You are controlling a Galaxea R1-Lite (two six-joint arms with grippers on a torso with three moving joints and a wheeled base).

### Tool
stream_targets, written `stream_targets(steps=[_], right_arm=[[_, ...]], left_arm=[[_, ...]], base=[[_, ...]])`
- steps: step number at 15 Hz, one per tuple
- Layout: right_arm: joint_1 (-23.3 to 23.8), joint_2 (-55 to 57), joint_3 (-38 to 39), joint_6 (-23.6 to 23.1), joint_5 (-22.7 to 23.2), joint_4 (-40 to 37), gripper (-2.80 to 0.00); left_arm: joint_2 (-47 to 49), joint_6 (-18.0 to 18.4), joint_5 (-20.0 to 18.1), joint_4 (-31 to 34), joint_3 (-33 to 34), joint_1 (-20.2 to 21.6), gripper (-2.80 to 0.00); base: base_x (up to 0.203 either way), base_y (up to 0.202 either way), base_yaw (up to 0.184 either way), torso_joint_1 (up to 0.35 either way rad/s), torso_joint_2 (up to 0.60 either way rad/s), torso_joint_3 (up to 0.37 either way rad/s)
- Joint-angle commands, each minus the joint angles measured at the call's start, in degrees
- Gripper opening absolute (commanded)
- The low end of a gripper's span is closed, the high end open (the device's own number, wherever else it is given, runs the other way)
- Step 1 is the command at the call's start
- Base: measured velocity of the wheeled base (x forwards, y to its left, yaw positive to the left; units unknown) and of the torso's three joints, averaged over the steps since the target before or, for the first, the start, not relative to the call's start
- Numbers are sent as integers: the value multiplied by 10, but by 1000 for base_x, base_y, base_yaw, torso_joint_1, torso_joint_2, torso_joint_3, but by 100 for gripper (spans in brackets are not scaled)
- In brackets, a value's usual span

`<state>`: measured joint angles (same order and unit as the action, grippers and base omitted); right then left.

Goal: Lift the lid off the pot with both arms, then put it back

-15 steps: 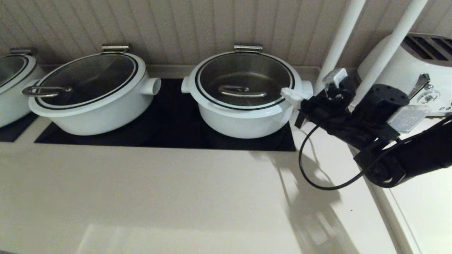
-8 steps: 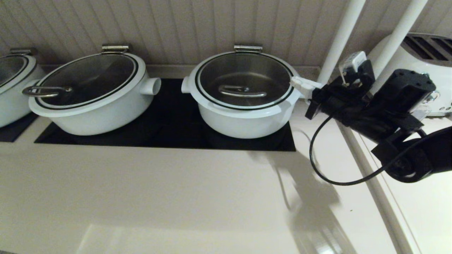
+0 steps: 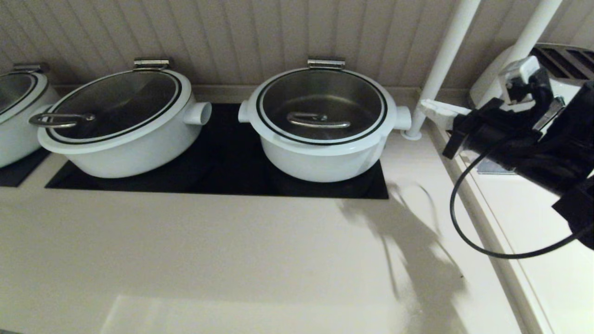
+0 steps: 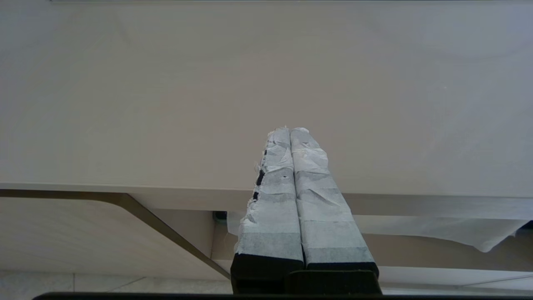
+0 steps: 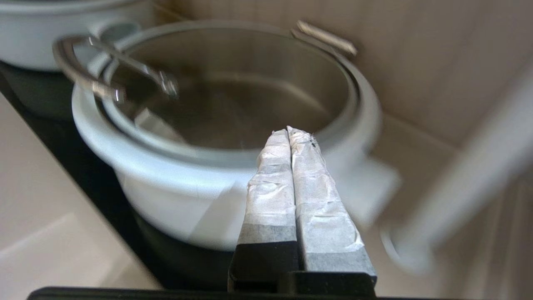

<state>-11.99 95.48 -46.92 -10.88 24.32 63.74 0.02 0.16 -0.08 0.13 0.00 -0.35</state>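
Two white pots sit on a black mat.

The lid is clear glass with a glossy white rim and a polished steel handle. The pot is smooth, shiny white, on a glossy black panel. Wrinkled white tape wraps the right gripper.

The right arm reaches in from the right side of the head view, its black links stretched nearly level, a loose black cable looping beneath. The right gripper points leftward, its two taped white fingers pressed flat together, holding nothing. The left gripper shows only in its wrist view, fingers likewise closed together and empty.
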Motion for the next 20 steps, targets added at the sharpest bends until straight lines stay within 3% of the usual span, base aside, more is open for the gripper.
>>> stream_targets(steps=[1,8,11,16,20], right_arm=[[25,-56,59,0,2,3,-280],[103,-261,390,63,-1,4,-280],[114,-369,459,95,-31,-32,-280],[95,-633,467,110,-143,-305,-280],[89,-803,469,102,-203,-547,-280]], left_arm=[[1,0,0,0,0,0,-280],[1,0,0,0,0,0,-280],[1,0,0,0,0,0,-280],[1,0,0,-1,0,0,-280],[1,0,0,0,0,0,-280]], base=[[0,0,0,0,0,0],[0,0,0,0,0,0],[0,0,0,0,0,0],[0,0,0,0,0,0],[0,0,0,0,0,0]])
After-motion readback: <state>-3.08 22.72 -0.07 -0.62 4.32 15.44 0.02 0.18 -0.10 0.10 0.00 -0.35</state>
